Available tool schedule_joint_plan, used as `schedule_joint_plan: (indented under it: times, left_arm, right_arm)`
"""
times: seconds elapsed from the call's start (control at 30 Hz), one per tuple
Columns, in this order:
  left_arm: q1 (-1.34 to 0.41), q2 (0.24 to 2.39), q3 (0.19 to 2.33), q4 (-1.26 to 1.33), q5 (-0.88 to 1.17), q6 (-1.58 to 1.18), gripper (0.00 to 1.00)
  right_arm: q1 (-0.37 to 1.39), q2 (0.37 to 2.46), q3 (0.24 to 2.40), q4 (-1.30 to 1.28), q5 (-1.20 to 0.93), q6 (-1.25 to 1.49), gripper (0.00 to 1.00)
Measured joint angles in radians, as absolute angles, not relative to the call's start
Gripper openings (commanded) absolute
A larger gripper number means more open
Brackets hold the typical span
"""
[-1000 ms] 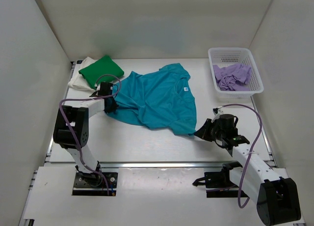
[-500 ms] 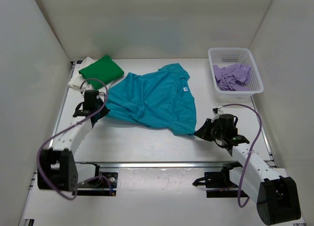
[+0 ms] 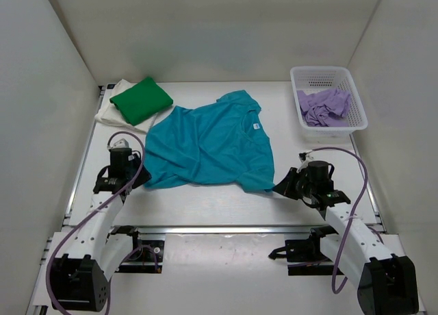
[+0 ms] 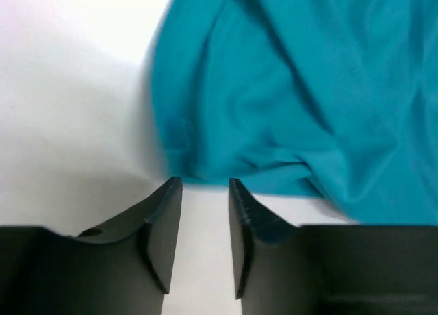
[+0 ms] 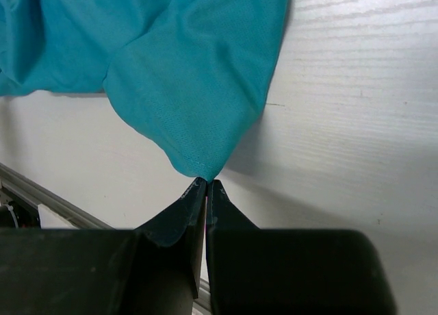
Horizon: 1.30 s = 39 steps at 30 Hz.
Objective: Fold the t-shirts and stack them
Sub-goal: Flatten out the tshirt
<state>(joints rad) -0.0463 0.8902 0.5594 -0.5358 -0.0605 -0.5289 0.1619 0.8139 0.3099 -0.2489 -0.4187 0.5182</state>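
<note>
Pinching the teal t-shirt (image 5: 198, 75) corner, right fingers (image 5: 186, 216); left fingers (image 4: 163, 222) slightly apart, empty: wrist views only.

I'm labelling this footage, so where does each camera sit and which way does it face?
Top external: fixed above and behind the arms, looking down at the table and teal t-shirt; both arms show.
Left wrist: on the left arm, facing the shirt's edge past its open left claw.
Right wrist: on the right arm, facing the shirt corner pinched in the right claw.
All three share the teal t-shirt.
</note>
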Motion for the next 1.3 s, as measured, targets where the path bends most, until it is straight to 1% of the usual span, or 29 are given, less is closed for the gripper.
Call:
schedule_joint_plan:
  times: [0.17, 0.2, 0.3, 0.47, 0.53, 0.57, 0.8, 0.9, 1.07, 1.13, 1.23, 1.3]
  left_arm:
    - [-0.039, 0.825, 0.554, -0.570, -0.033, -0.549, 0.60]
    - [-0.033, 0.823, 0.554, -0.568, -0.031, -0.550, 0.59]
    - [-0.043, 0.865, 0.551, -0.533, -0.020, -0.559, 0.52]
    - [-0.050, 0.957, 0.506, -0.447, -0.008, -0.600, 0.50]
    - [-0.055, 0.973, 0.492, -0.429, -0.019, -0.620, 0.45]
    - [-0.059, 0.979, 0.492, -0.421, -0.026, -0.627, 0.45]
    - [-0.053, 0.960, 0.462, -0.383, -0.087, -0.634, 0.52]
    - [-0.052, 0.943, 0.437, -0.388, -0.109, -0.640, 0.53]
    - [-0.052, 0.979, 0.414, -0.348, -0.107, -0.659, 0.51]
    - [-0.054, 0.996, 0.406, -0.329, -0.104, -0.675, 0.48]
    - [-0.070, 1.019, 0.407, -0.303, -0.104, -0.688, 0.46]
    - [-0.074, 1.044, 0.408, -0.284, -0.101, -0.690, 0.41]
  right_arm:
    - [0.160, 0.799, 0.331, -0.310, -0.413, 0.518, 0.00]
    - [0.156, 0.792, 0.339, -0.320, -0.414, 0.517, 0.00]
    - [0.132, 0.770, 0.380, -0.350, -0.420, 0.502, 0.00]
    - [0.124, 0.754, 0.422, -0.369, -0.420, 0.484, 0.00]
    - [0.132, 0.751, 0.422, -0.380, -0.418, 0.480, 0.00]
    - [0.137, 0.752, 0.422, -0.381, -0.416, 0.479, 0.00]
    - [0.133, 0.756, 0.421, -0.380, -0.434, 0.477, 0.00]
    - [0.128, 0.764, 0.421, -0.379, -0.442, 0.476, 0.00]
    - [0.130, 0.772, 0.421, -0.377, -0.452, 0.471, 0.01]
    - [0.131, 0.772, 0.421, -0.377, -0.452, 0.471, 0.00]
    - [0.136, 0.772, 0.421, -0.376, -0.453, 0.471, 0.00]
    - [0.136, 0.772, 0.421, -0.374, -0.454, 0.471, 0.00]
